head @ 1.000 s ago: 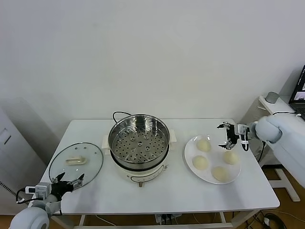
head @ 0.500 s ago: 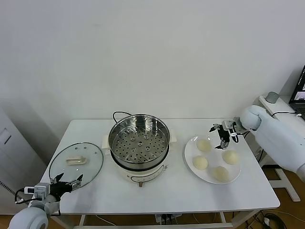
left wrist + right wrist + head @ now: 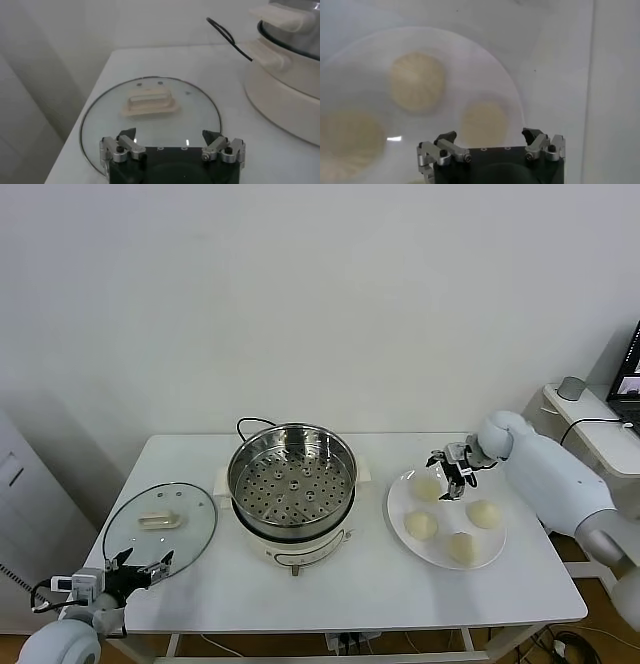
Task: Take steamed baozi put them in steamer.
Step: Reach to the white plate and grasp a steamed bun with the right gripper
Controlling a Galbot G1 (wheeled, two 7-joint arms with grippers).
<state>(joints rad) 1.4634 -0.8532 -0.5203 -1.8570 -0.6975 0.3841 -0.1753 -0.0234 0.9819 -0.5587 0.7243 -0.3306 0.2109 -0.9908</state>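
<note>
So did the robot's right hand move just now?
Yes. The right gripper slid toward the steamer, from the plate's outer edge to above the bun nearest the wall.

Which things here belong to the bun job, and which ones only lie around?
Job: four baozi; steamer; right gripper, open above the buns.
Lying about: plate, glass lid, table, left gripper, parked.

Three cameras, one high and two close.
Your head view looks down across the white rectangular table (image 3: pixel 400 584); your left wrist view sits low by the round glass lid (image 3: pixel 150 107), your right wrist view just above the flat white plate (image 3: pixel 485 75), both also in the head view.
</note>
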